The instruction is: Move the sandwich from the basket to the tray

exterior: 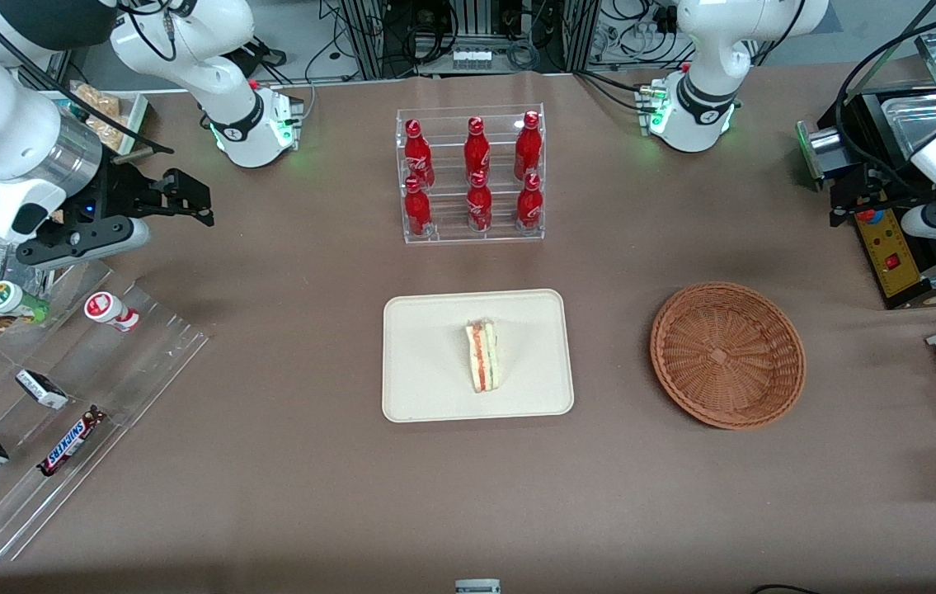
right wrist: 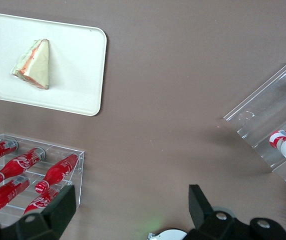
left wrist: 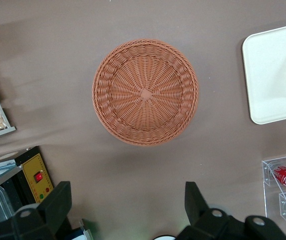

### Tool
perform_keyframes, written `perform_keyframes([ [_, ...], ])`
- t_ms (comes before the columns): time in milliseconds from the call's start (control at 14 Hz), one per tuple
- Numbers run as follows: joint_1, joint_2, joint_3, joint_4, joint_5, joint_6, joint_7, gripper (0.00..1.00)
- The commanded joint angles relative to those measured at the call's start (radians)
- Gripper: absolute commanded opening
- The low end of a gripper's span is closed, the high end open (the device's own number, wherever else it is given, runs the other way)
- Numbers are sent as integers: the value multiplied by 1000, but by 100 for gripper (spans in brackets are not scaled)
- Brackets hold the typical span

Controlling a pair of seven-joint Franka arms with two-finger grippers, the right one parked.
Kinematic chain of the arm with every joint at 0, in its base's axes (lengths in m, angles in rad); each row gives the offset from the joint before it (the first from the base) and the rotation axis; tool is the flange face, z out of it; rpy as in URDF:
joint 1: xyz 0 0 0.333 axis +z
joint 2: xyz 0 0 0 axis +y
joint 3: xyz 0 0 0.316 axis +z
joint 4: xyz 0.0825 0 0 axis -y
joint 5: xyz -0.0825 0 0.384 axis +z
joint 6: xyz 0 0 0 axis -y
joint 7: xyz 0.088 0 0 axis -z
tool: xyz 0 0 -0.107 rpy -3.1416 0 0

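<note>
A brown worktop (exterior: 286,495) is spread under the whole scene, with cables and metal framing at its back edge. The sandwich (exterior: 483,355) is laid flat near the middle of the cream tray (exterior: 435,396), its red and green filling edge turned up, so the placement is judged as done. The wicker basket (left wrist: 146,92) is left empty beside the tray. The left arm's gripper (left wrist: 127,200) is held high above the worktop, at the working arm's end, and nothing is carried between the fingers (left wrist: 57,202), which are spread wide. The basket is seen just ahead of the fingertips and the tray off to one side of them, well apart, which suits a retreat after release. A clear rack of red cola bottles (exterior: 472,173) is set farther from the front camera than the tray.
</note>
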Motion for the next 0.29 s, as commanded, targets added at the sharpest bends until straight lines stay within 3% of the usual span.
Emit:
perform_keyframes([
  [0, 19, 4, -10, 15, -8, -21, 11, 100],
  [214, 18, 6, -12, 12, -12, -30, 11, 100],
])
